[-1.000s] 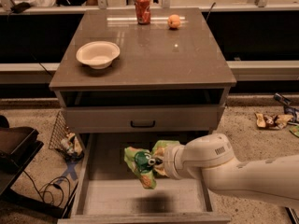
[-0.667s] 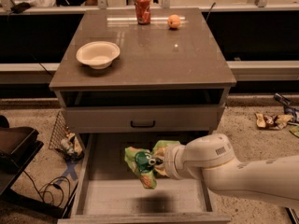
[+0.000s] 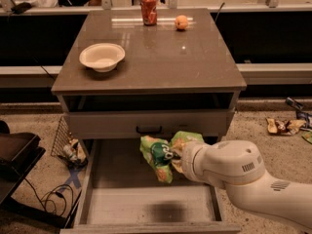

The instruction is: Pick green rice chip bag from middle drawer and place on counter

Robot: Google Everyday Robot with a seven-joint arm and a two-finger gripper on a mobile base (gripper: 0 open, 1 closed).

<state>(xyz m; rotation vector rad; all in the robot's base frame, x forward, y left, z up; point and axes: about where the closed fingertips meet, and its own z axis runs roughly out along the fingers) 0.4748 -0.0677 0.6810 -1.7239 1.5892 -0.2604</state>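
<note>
The green rice chip bag (image 3: pixel 158 153) hangs in the air above the open middle drawer (image 3: pixel 146 204), just below the closed drawer panel above it. Its shadow lies on the drawer's bare floor. My gripper (image 3: pixel 175 154) comes in from the right on the white arm (image 3: pixel 229 167) and is shut on the bag's right side; the bag partly hides the fingers. The counter (image 3: pixel 161 62) is the brown-grey top of the cabinet, above and behind the bag.
On the counter stand a white bowl (image 3: pixel 102 56) at the left, a red soda can (image 3: pixel 148 9) and an orange fruit (image 3: pixel 181 22) at the back. The closed drawer panel has a black handle (image 3: pixel 148 129). Litter (image 3: pixel 73 150) lies in a wire basket and a black case (image 3: pixel 14 155) on a black stand at the left.
The gripper has lifted the green bag a little higher and toward the cabinet front. Nothing else moved.
</note>
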